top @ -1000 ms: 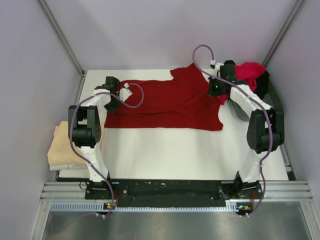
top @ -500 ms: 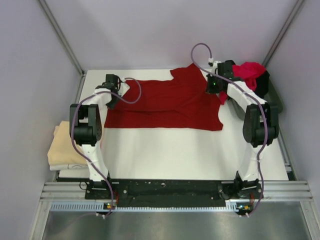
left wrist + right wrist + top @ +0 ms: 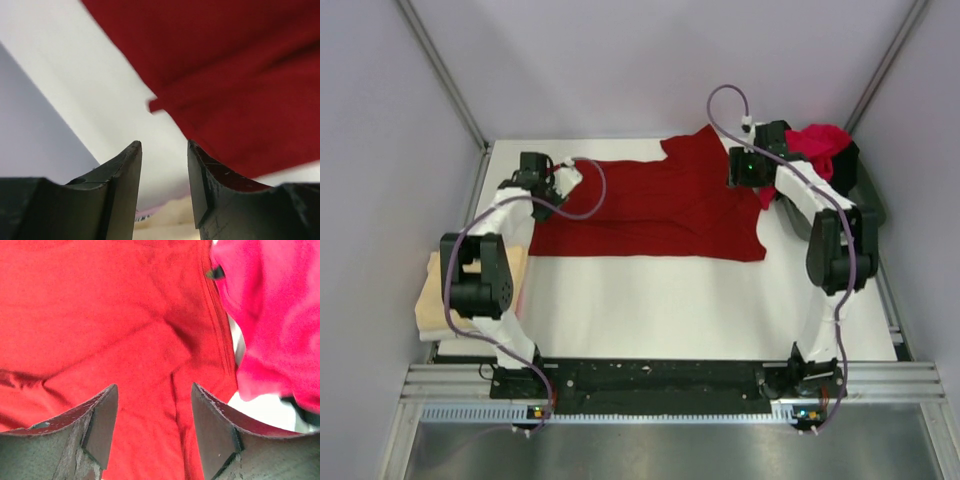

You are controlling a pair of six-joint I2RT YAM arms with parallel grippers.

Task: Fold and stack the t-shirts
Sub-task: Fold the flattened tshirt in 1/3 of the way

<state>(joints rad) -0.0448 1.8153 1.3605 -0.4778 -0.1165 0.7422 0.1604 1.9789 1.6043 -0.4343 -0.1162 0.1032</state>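
Note:
A dark maroon t-shirt (image 3: 650,205) lies partly folded across the back of the white table (image 3: 650,300). My left gripper (image 3: 542,185) hangs open over its left edge, with nothing between the fingers. The left wrist view shows that gripper (image 3: 164,145) above bare table beside the shirt's corner (image 3: 240,75). My right gripper (image 3: 745,180) stands open over the shirt's right sleeve area, just above the cloth (image 3: 100,305) in the right wrist view, gripper (image 3: 154,386) empty. A bright red t-shirt (image 3: 817,145) is crumpled at the back right on black cloth (image 3: 847,160). A folded beige t-shirt (image 3: 440,290) sits at the left.
A dark tray edge (image 3: 868,200) shows under the crumpled pile at the right. Purple walls close in the back and both sides. The left arm's elbow (image 3: 470,280) hangs over the beige shirt. A metal rail (image 3: 660,385) carries the arm bases in front.
Both grippers have gone from shut to open, letting go of the maroon shirt, which stays partly folded. The left arm's elbow has swung left, over the beige shirt.

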